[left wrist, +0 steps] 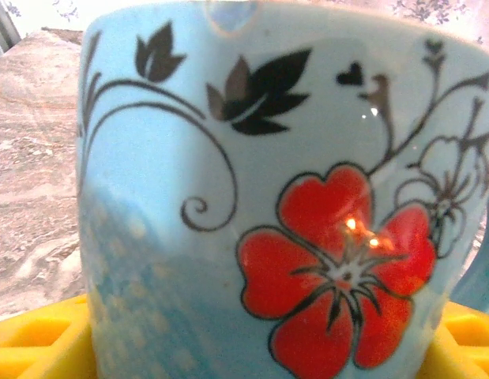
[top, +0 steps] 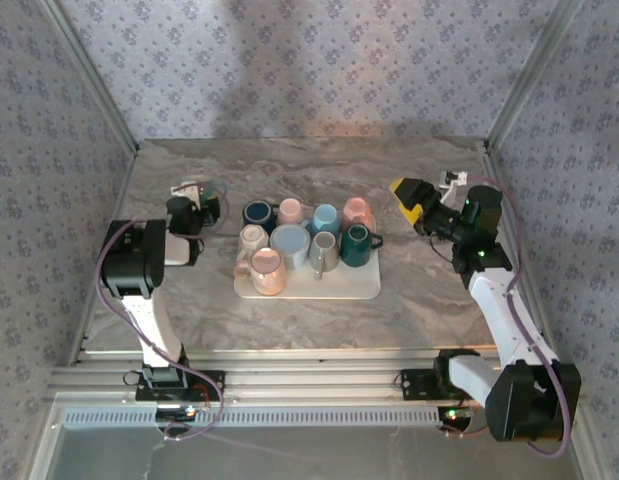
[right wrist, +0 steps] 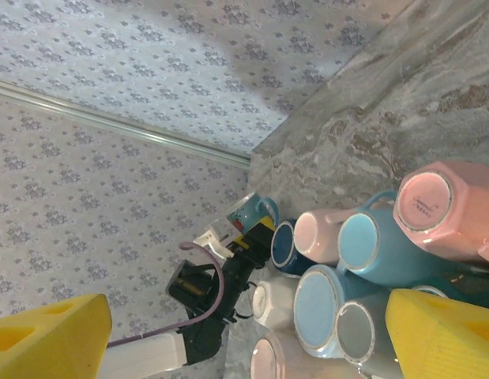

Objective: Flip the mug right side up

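A light blue mug (left wrist: 252,158) with a red flower and black leaves stands between the yellow fingers (left wrist: 39,339) of my left gripper (left wrist: 252,347), which is shut on its body. In the top view the mug (top: 214,193) is left of the tray, at the tip of the left gripper (top: 201,200), and its mouth seems to face up. The right wrist view shows the same mug (right wrist: 256,212) with its handle toward the tray. My right gripper (top: 409,195) hangs open and empty above the table, right of the tray, its yellow fingers (right wrist: 441,332) wide apart.
A white tray (top: 361,286) in the middle of the marble table holds several mugs, pink, blue, white, grey and dark green (top: 355,246), most with their bottoms up. Patterned walls close in the left, back and right sides.
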